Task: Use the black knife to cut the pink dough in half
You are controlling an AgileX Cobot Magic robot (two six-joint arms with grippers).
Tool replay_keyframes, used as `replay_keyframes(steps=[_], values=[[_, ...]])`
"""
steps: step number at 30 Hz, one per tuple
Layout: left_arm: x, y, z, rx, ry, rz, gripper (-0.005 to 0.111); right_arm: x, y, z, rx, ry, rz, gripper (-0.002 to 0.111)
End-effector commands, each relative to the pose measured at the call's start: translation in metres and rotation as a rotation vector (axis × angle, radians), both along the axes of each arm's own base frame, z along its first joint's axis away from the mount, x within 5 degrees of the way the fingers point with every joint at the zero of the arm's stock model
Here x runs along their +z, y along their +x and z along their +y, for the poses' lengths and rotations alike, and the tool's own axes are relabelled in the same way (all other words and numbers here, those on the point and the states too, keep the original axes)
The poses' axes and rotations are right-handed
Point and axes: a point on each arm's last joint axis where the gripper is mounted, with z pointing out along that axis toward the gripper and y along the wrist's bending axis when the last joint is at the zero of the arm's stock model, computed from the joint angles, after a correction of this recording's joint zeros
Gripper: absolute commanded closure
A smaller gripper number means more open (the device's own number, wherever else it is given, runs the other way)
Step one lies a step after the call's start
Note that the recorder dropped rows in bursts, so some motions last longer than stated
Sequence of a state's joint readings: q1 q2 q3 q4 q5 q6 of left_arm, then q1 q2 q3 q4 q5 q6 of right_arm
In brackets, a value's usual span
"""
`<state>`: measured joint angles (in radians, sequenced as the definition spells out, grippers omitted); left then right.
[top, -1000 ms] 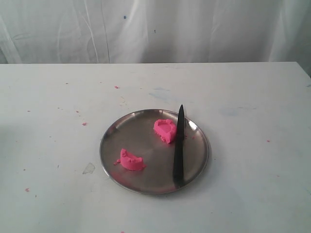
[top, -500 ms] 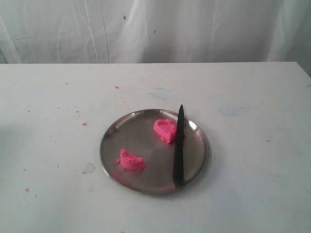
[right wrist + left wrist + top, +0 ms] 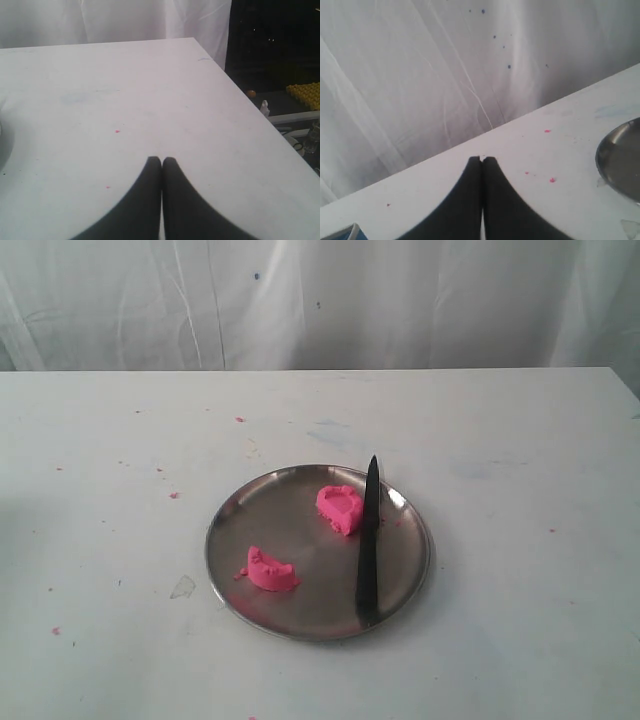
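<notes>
The pink dough lies in two half-round chunks on the round steel plate (image 3: 232, 558): one chunk (image 3: 340, 508) at the plate's far middle, the other (image 3: 271, 570) near its front left. The black knife (image 3: 369, 545) rests on the plate's right side, tip pointing away, right beside the far chunk. Neither arm shows in the exterior view. My left gripper (image 3: 482, 159) is shut with nothing in it, held over bare table away from the plate's edge (image 3: 619, 160). My right gripper (image 3: 161, 160) is also shut and empty above the white table.
Tiny pink crumbs (image 3: 174, 495) dot the white table (image 3: 110, 470). A white curtain (image 3: 300, 300) hangs behind. The right wrist view shows the table's side edge (image 3: 250, 107), with a dark floor and yellow objects (image 3: 305, 92) beyond it.
</notes>
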<state>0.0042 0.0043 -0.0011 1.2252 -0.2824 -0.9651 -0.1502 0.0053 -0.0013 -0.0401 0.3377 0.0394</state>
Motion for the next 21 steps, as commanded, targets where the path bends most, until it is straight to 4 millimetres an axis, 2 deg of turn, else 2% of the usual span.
replay_keyframes(steps=[1,5,11,21], values=[[0.005,-0.001,0.003,0.032,0.051,-0.068,0.107,0.0,0.0,0.0,-0.005,-0.011,-0.004,0.108],[0.001,0.0,0.007,0.074,0.003,-0.018,0.107,0.0,0.0,0.0,-0.005,-0.011,-0.004,0.108],[-0.043,-0.006,0.01,0.15,-0.274,0.479,0.107,0.0,0.0,0.0,-0.005,-0.011,-0.004,0.108],[-0.042,-0.006,0.015,0.24,-0.304,0.454,0.107,0.0,0.0,0.0,-0.005,-0.011,-0.004,0.108]])
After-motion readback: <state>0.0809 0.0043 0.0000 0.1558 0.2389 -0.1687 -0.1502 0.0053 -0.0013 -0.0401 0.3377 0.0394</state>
